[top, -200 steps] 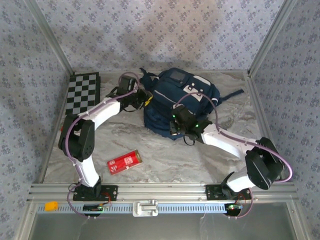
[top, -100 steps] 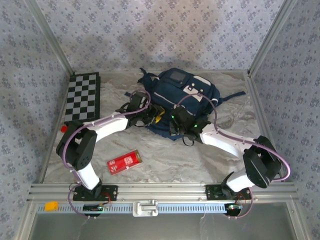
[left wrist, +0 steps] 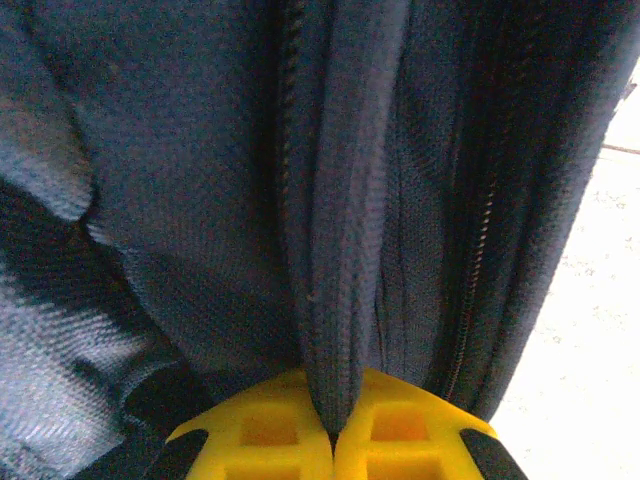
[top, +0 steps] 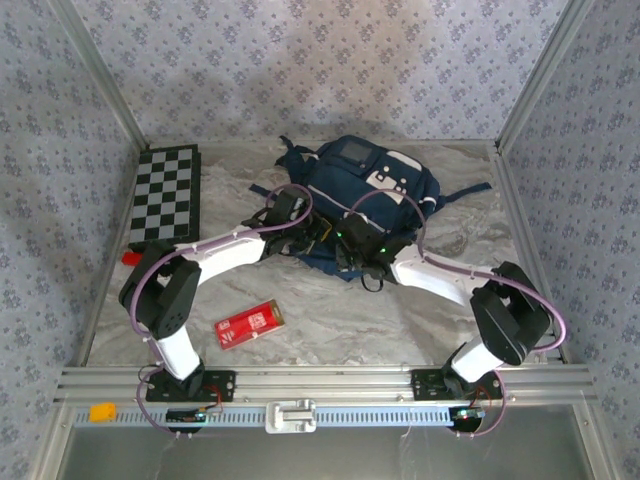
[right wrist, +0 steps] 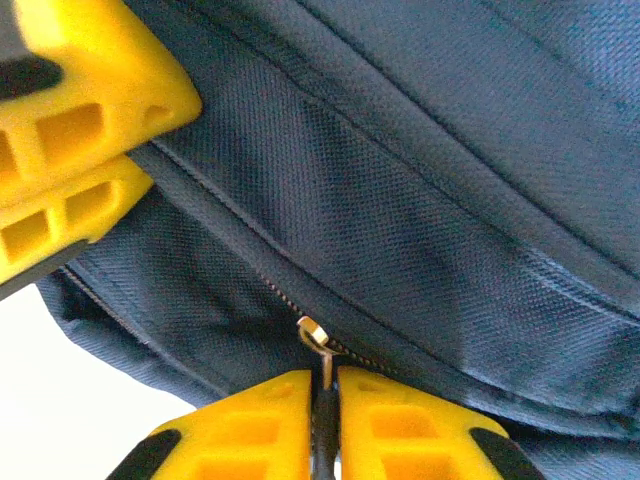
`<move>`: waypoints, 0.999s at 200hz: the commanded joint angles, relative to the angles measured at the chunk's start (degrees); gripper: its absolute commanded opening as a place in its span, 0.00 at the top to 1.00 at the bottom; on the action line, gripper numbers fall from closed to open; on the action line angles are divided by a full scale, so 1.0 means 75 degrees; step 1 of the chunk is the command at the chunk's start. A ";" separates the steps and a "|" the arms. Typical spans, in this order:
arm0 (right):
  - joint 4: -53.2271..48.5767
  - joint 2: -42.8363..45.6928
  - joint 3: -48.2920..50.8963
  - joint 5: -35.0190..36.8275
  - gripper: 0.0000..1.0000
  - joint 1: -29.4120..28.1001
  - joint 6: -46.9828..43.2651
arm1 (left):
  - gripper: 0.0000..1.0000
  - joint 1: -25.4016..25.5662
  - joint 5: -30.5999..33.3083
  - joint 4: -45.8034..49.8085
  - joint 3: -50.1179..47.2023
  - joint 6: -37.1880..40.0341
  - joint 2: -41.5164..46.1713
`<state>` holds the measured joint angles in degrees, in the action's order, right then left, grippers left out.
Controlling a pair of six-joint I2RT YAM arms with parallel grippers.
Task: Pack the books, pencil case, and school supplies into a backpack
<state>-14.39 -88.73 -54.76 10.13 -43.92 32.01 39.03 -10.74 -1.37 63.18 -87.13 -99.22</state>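
From above, the backpack [top: 372, 190] lay on the marble table [top: 420, 320], towards the far side and about midway between left and right, white patches up. Both arms reached in to its near edge. The left gripper [top: 313, 235] sat at the near-left corner of the bag and the right gripper [top: 356, 252] just beside it to the right, the two almost touching. From this height I could not tell how either pair of jaws stood. The pencil case [top: 250, 323] lay flat on the table well apart from the bag, near and to the left, close to the left arm's base. A chequered board [top: 165, 190] lay at the far left, with a tiny red block [top: 130, 257] just beyond its near end.

In the left wrist view, the left gripper [left wrist: 333, 436] was closed, its yellow fingers [left wrist: 265, 430] pinching a fold of the backpack [left wrist: 190, 150] fabric beside a zip line. Pale table [left wrist: 600, 300] showed at the right.

In the right wrist view, the right gripper [right wrist: 325, 400] was clamped on the zip pull [right wrist: 318, 340], whose dark tab ran down between the yellow fingers [right wrist: 255, 420]. The backpack [right wrist: 450, 200] cloth stretched above, and the left gripper's fingers [right wrist: 80, 110] showed at the upper left, pressed together against the bag's seam.
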 commanded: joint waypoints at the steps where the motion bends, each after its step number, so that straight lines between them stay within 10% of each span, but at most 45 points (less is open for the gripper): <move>1: -0.0324 -0.0296 -0.0246 0.0207 0.79 -0.0041 0.0080 | 1.00 0.0071 0.0168 -0.0179 0.0186 -0.0145 0.0234; 106: -0.1118 0.0130 -0.0384 0.1063 1.00 -0.0048 0.0193 | 1.00 -0.0065 0.0264 0.0072 0.0100 0.0236 0.0709; 200: -0.2475 0.2726 0.1163 0.0231 1.00 0.1168 -0.0192 | 1.00 -0.2291 -0.1143 0.1130 0.0395 0.2552 0.1051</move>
<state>-22.52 -71.94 -48.36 12.36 -40.12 31.88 28.91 -21.74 7.27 62.30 -76.09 -91.44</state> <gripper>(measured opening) 0.052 0.048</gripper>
